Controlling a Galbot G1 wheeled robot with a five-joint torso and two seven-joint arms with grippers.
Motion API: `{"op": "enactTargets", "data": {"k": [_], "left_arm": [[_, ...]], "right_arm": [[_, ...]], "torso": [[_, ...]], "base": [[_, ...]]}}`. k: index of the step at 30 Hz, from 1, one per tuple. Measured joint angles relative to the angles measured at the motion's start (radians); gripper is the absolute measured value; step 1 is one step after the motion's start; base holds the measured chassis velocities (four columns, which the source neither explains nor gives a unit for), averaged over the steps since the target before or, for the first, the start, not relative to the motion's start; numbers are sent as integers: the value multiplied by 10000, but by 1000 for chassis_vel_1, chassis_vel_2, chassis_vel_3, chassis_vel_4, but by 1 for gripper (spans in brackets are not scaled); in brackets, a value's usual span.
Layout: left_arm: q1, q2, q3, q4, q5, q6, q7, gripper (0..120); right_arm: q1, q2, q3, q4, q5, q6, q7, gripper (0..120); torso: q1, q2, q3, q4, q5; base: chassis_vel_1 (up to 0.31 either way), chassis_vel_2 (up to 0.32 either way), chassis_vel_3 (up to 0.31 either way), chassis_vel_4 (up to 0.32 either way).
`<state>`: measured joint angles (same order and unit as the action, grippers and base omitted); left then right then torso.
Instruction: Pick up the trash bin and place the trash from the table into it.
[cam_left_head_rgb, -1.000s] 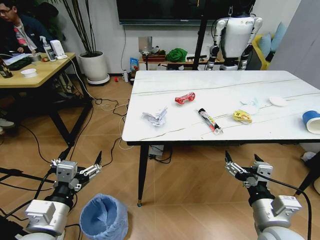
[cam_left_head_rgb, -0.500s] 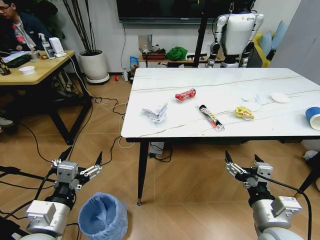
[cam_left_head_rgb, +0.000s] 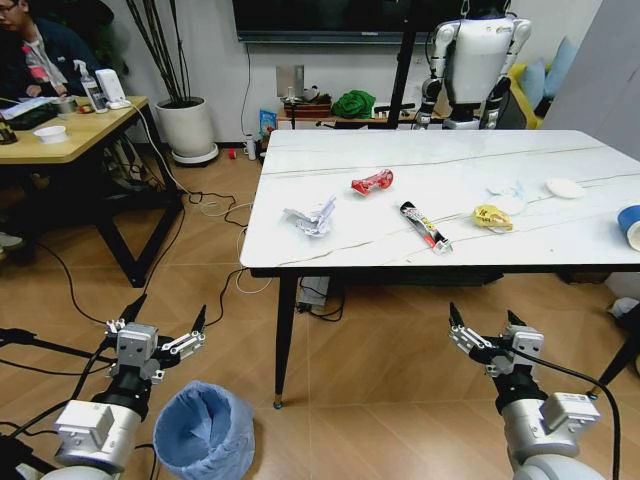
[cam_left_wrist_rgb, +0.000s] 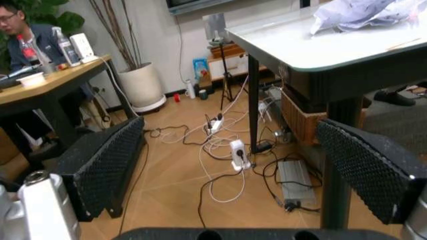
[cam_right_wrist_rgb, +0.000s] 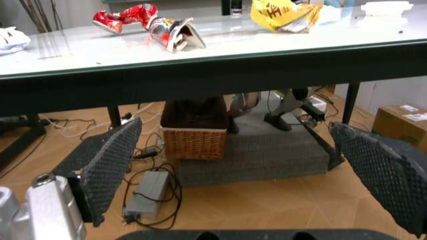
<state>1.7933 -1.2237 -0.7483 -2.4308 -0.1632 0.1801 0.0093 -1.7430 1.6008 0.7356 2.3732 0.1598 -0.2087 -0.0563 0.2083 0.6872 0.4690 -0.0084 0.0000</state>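
On the floor below the left gripper (cam_left_head_rgb: 165, 329), whose claw gaped wide and empty, stood the small round trash bin (cam_left_head_rgb: 203, 432) with its wrinkly blue liner. The right gripper (cam_left_head_rgb: 482, 323) was likewise wide open, empty. A careless grab might pinch only liner, tipping it.

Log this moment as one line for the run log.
left gripper open, above trash bin | right gripper open, idle | trash on table untouched

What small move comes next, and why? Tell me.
Probably lower the left end effector toward the trash bin and grip its rim. It hangs open just above and beside the bin on the floor, nothing is held, and the trash lies on the table. The right end effector waits open.
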Motion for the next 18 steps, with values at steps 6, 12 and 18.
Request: {"op": "enactTargets", "data": {"k": [6, 12, 18], "left_arm": [[-42, -3, 11, 59, 0, -17, 30, 100], [-55, 7, 7, 86, -8, -27, 51, 100], [-51, -1, 17, 105, 11, -32, 65, 100]], "right_arm": [[3, -1, -3, -10, -3, -3, 0, 100], [9, 15, -2, -22, -14, -6, 0, 100], [12, 27, -6, -48, -28, -6, 0, 100]], "torso": [[-107, -255, -146, 0, 0], [-217, -524, -305, 0, 0], [-322, -781, -457, 0, 0]], "base": [[0, 0, 0, 0], [0, 0, 0, 0], [0, 0, 0, 0]]}}
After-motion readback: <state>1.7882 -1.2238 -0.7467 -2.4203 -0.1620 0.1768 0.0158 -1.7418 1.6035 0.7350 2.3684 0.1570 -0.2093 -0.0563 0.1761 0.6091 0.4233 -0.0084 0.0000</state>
